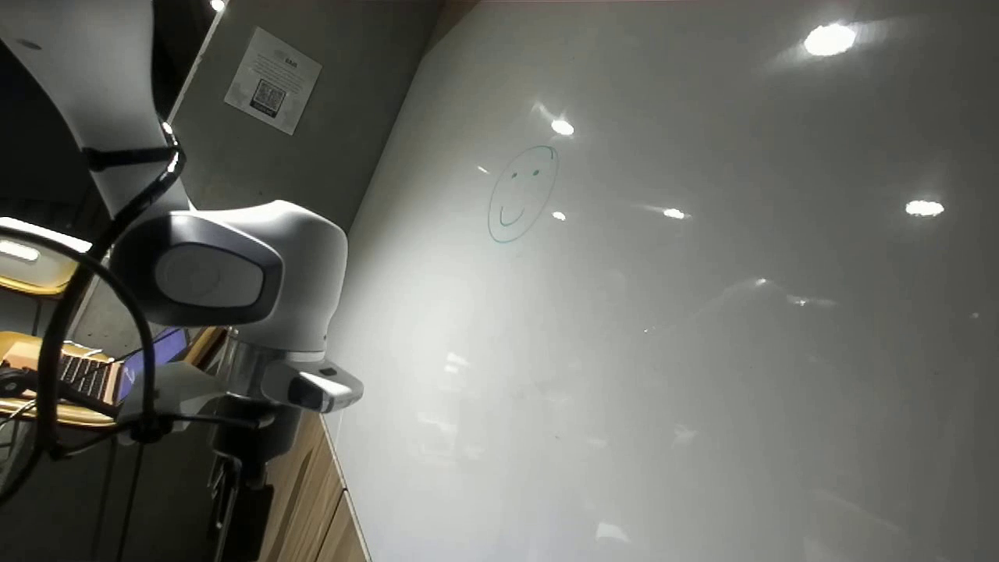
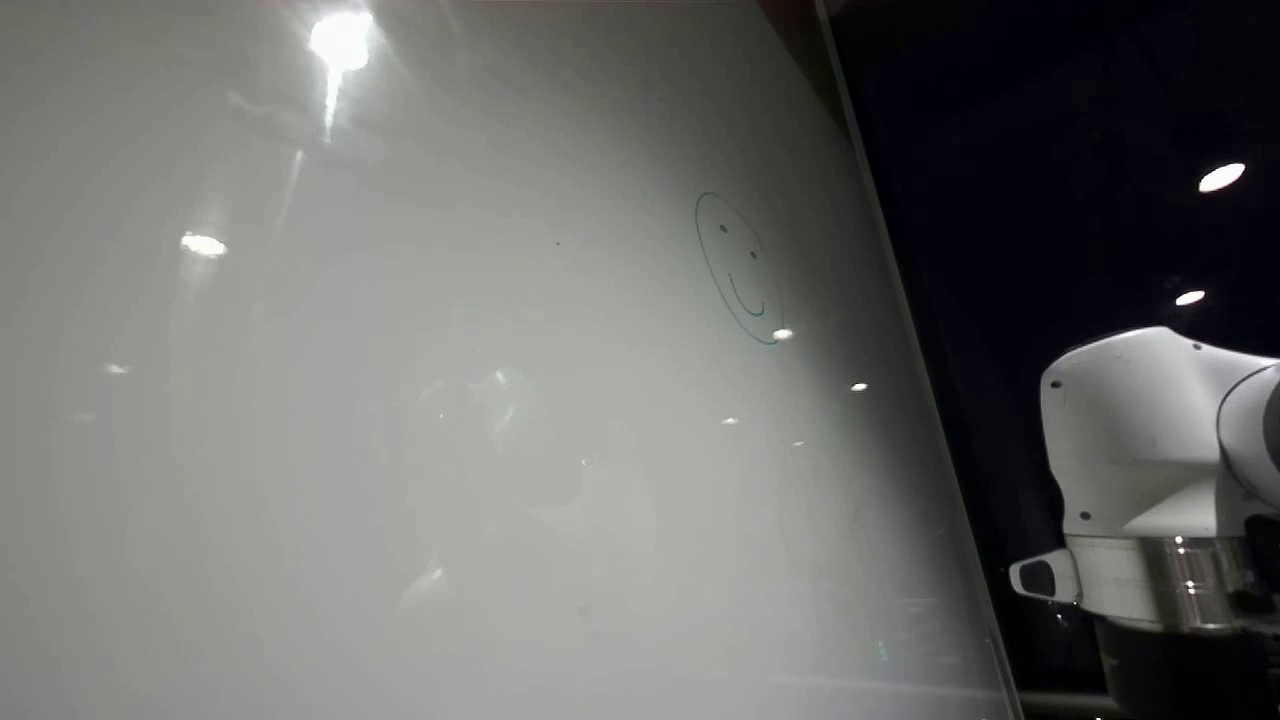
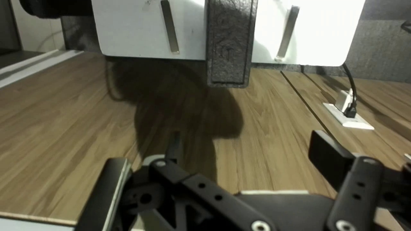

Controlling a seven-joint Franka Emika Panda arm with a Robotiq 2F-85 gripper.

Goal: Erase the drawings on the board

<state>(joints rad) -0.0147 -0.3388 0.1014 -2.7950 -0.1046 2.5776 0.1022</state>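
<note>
In both exterior views I have the board (image 1: 741, 437), broad, glossy white and flecked with bright glare. The drawing (image 1: 523, 193) on it is whole: a smiley face in thin green line, its oval outline leaning, with two dot eyes and a curved mouth. I see it near the board's slanting edge.

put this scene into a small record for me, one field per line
board: glossy white, showing bright reflections
drawing: thin green smiley on the board, not yet erased
end effector: open, apart from the drawing
sign: paper, on the grey wall
laptop: open, partly hidden
outlet: white, in use, on wood panel
</note>
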